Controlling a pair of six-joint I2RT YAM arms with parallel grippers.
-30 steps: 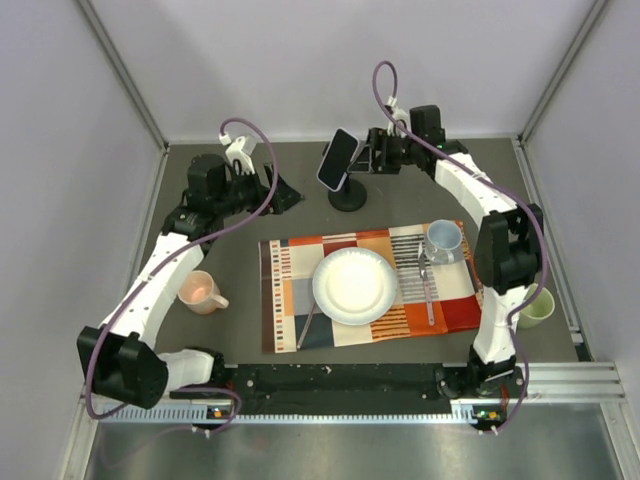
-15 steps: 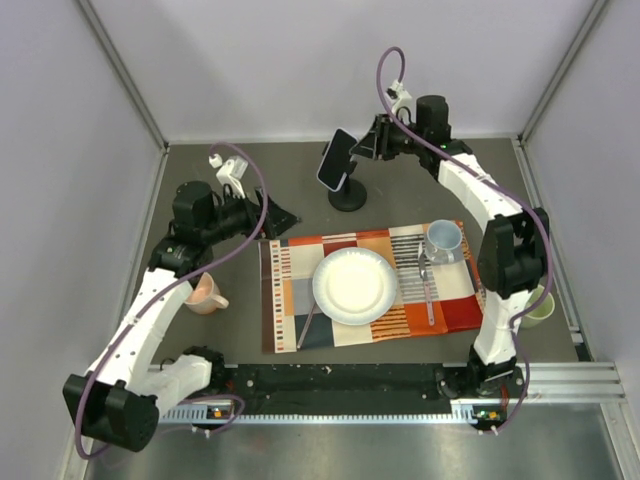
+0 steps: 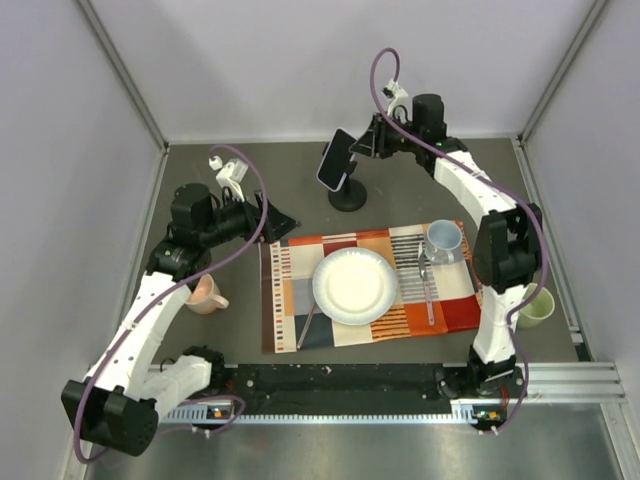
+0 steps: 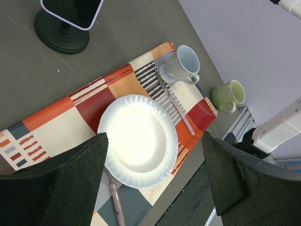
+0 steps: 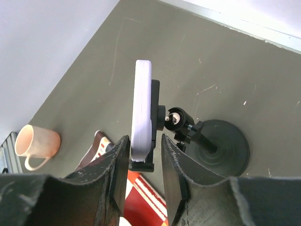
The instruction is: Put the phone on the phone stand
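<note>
Pink ceramic comes first: a pink mug [image 3: 203, 292] is set on the grey counter [image 3: 200, 180], under the left arm and well behind the left tool [image 3: 278, 220]. That tool is held wide open, with nothing in it. Under and ahead of it a patterned placemat [image 3: 290, 270] is spread, carrying a white plate [image 4: 138, 141] with a utensil [image 4: 115, 197] beside it.

Further ahead of the left tool, past the placemat, the phone [image 3: 338, 160] is seated tilted in the cradle of the phone stand [image 3: 348, 197]. The stand's disc base is set on the counter.

The right tool [image 5: 143, 155] is held at the phone's right edge. Its jaws are narrow, with slim gaps seen on both sides of the phone's pale edge. Back toward that arm's base, a blue-grey mug [image 3: 444, 240] and a spoon [image 3: 427, 290] lie on the placemat. A green mug [image 3: 535, 308] is set off it.

Compared with a second ago, the left tool has been drawn back slightly. The right tool is seen slightly nearer the phone, which remains on the stand.
</note>
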